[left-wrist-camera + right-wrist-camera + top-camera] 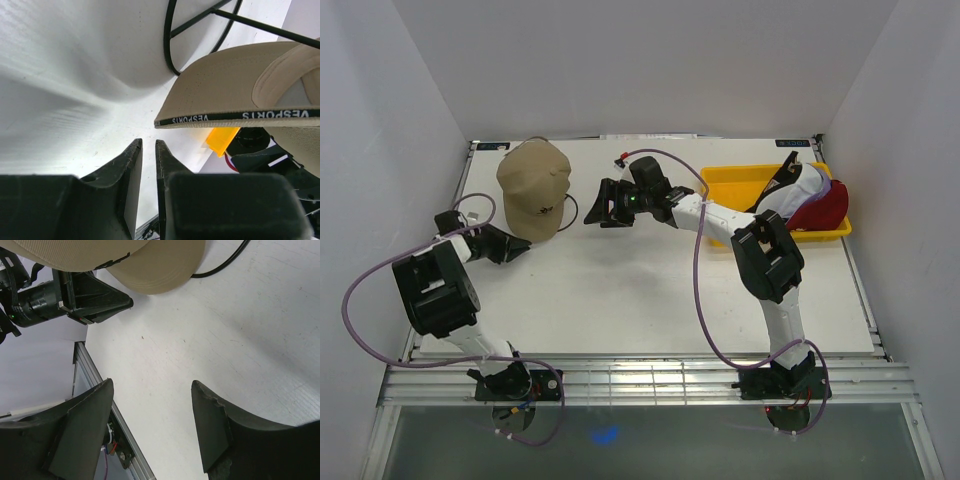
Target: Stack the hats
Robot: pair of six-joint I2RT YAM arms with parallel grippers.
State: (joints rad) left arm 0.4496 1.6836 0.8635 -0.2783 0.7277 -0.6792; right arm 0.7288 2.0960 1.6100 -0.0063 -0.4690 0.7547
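A tan cap [535,186] sits on a black wire stand on the white table at the back left. It also shows in the left wrist view [225,85] and the right wrist view [155,265]. A pile of caps lies in the yellow tray [740,176] at the back right: black [781,180], white [807,184] and red [830,208]. I cannot make out a purple cap. My left gripper [523,248] [148,143] is shut and empty, just in front of the tan cap's brim. My right gripper [592,213] [152,384] is open and empty, to the right of the tan cap.
White walls enclose the table on three sides. The black base ring of the wire stand lies on the table by the tan cap. The left gripper [95,297] shows in the right wrist view. The table's metal front rail [640,380] runs by the arm bases.
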